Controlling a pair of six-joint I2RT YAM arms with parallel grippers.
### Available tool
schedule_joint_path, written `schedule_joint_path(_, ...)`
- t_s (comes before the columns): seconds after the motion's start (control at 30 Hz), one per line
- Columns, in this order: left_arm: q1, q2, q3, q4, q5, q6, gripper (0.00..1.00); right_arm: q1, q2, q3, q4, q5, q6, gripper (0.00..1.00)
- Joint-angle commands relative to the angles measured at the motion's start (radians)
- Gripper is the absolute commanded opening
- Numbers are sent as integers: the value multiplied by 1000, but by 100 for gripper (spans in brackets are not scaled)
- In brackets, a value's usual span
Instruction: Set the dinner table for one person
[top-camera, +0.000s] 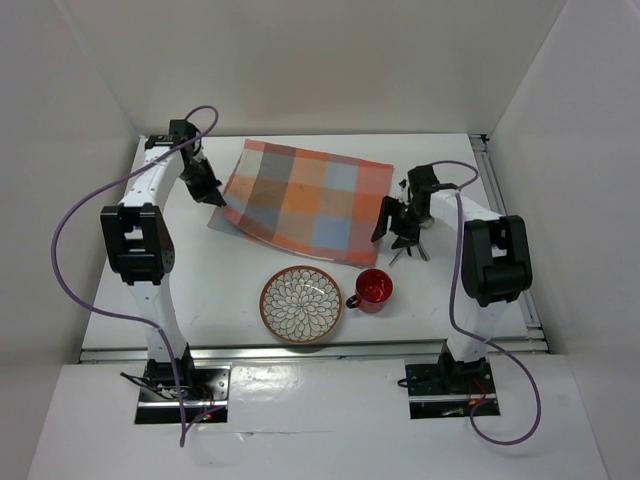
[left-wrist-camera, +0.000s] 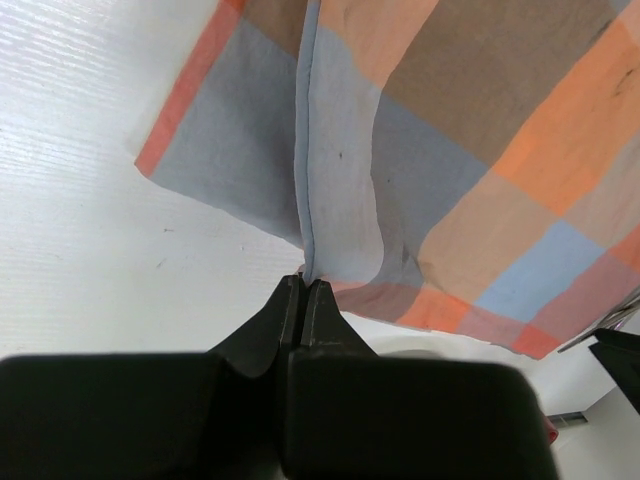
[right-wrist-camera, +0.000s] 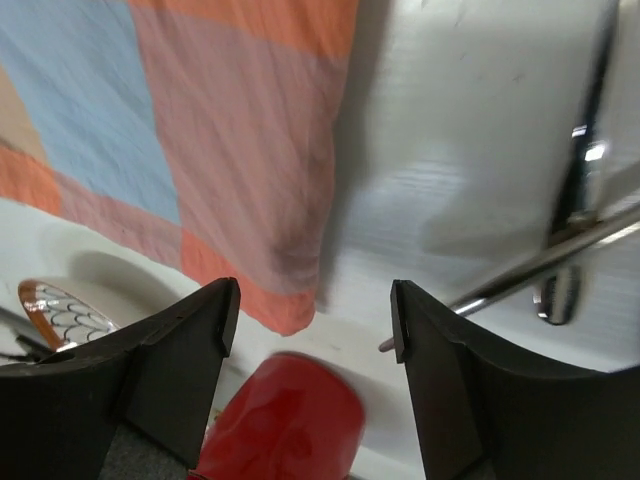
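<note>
Table (top-camera: 225, 290): large flat rect. top, plain matte white, level, far bigger than anything on it. Lies under both end effectors and runs out past them on all sides. L end effector (top-camera: 214, 192) sits over far-left part, R end effector (top-camera: 388, 228) over right-centre part.
L wrist view: bare table (left-wrist-camera: 90, 200) left of the end effector tips, white w/ faint fine streaks.
R wrist view: table (right-wrist-camera: 470, 150) ahead-right of the tips, white, slight sheen, soft shadows.

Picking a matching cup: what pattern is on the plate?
Plate: white petal-like scales, brown rim; clearest in the top view.
</note>
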Motion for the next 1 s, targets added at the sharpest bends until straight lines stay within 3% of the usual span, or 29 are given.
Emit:
schedule_joint_path(0.0,-4,11,7,-15,-2,8,0,38,19,-29,10,-91,10,73)
schedule_joint_path(0.13,-4,20,7,-15,-2,8,0,82,67,-16,20,-73,19,56)
schedule_joint_path(0.27,-4,20,56,-15,8,8,0,82,67,42,31,-24,19,1)
schedule_joint_path(0.37,-4,60,126,-15,31,8,0,82,67,118,8,-13,19,0)
schedule_joint_path(0.57,22,144,422,-78,96,-21,0,73,78,329,-55,7,-10,0)
schedule_joint_path(0.73,68,111,352,-37,118,-30,0,97,78,343,-78,-36,-19,0)
schedule_joint_path(0.97,102,80,94,51,88,-21,0,142,67,165,-53,-40,-20,0)
